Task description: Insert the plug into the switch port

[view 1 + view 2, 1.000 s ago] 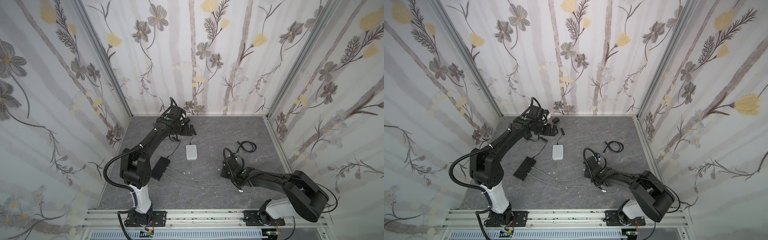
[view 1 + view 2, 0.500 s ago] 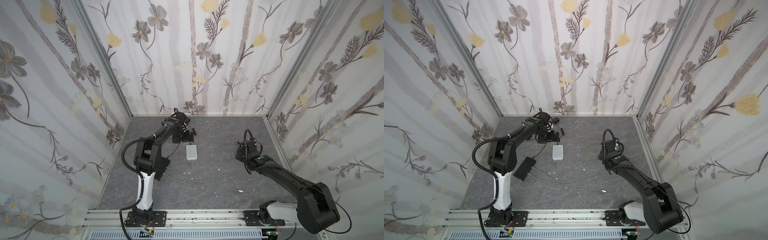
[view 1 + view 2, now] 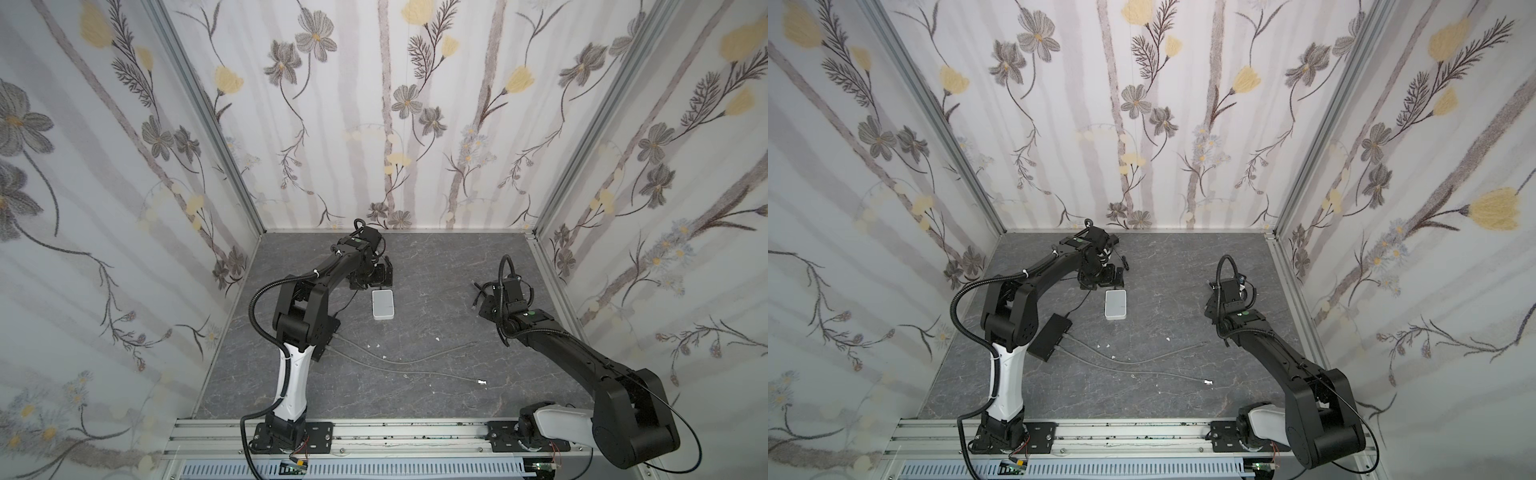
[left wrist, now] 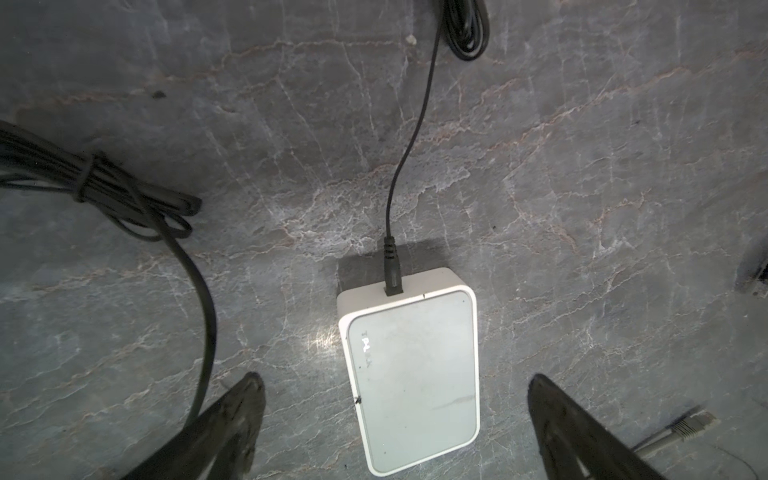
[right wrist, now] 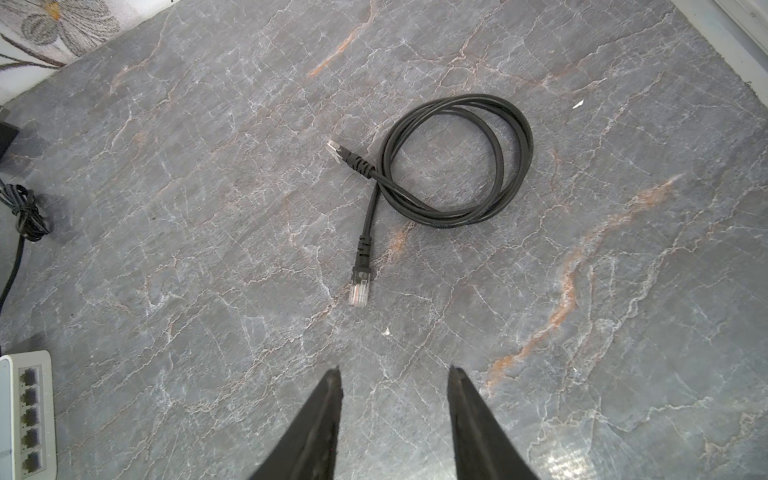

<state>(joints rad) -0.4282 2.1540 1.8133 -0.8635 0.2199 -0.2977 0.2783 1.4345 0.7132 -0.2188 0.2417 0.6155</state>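
Note:
The white switch (image 3: 382, 304) (image 3: 1115, 304) lies flat on the grey stone-pattern table, left of centre. My left gripper (image 4: 395, 386) (image 3: 376, 276) hangs open above it, a finger on each side and clear of it. A black power lead (image 4: 392, 274) is plugged into the switch's end. The switch's row of ports (image 5: 27, 411) faces the right side. The clear plug (image 5: 359, 291) on a coiled black cable (image 5: 457, 162) lies loose on the table ahead of my right gripper (image 5: 395, 372) (image 3: 484, 309), which is open and holds nothing. In both top views the right arm hides most of the coil.
A flat black box (image 3: 1050, 336) lies by the left arm's base, with two grey cables (image 3: 415, 359) running from it across the table's front. A tied black cable bundle (image 4: 95, 183) lies beside the switch. Patterned walls close in the back and both sides.
My right arm has swung from the grey cables at the table's middle to the back right, and its gripper has gone from shut to open. My left gripper has moved nearer, over the switch.

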